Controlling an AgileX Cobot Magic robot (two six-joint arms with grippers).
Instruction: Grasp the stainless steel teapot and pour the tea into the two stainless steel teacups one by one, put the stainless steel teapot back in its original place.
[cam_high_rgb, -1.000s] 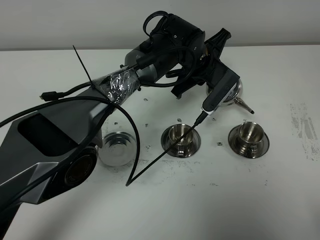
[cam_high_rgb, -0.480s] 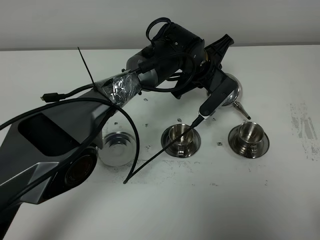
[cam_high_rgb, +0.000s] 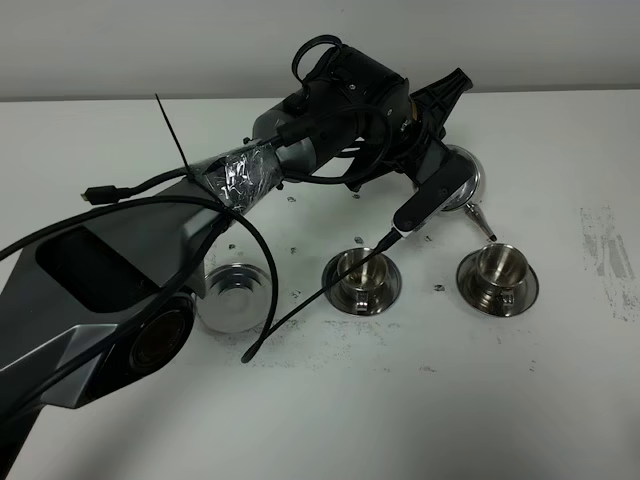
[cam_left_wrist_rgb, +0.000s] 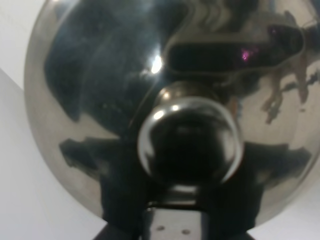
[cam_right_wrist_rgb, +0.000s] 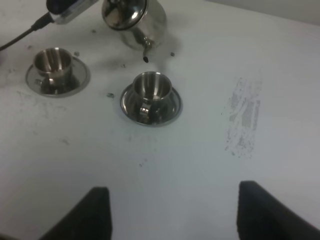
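Observation:
The stainless steel teapot (cam_high_rgb: 467, 180) hangs tilted above the table at the back right, held by my left gripper (cam_high_rgb: 440, 142), which is shut on it. Its thin spout (cam_high_rgb: 484, 222) points down toward the right one of the two stainless steel teacups (cam_high_rgb: 497, 272); the other teacup (cam_high_rgb: 361, 278) stands left of it, each on a saucer. In the left wrist view the domed lid and its knob (cam_left_wrist_rgb: 189, 141) fill the picture. The original place, a bare round saucer (cam_high_rgb: 235, 296), lies to the left. My right gripper (cam_right_wrist_rgb: 175, 212) hovers open, short of the cups (cam_right_wrist_rgb: 151, 90).
My left arm (cam_high_rgb: 240, 170) stretches from the lower left across the table, trailing a black cable (cam_high_rgb: 300, 320) over the left teacup. Grey scuff marks (cam_high_rgb: 605, 262) lie at the right edge. Small dark specks dot the white table around the saucers.
The teapot has tipped a little further. Its spout has swung down and slightly left, closer to the right teacup. The cups and the saucers have not moved.

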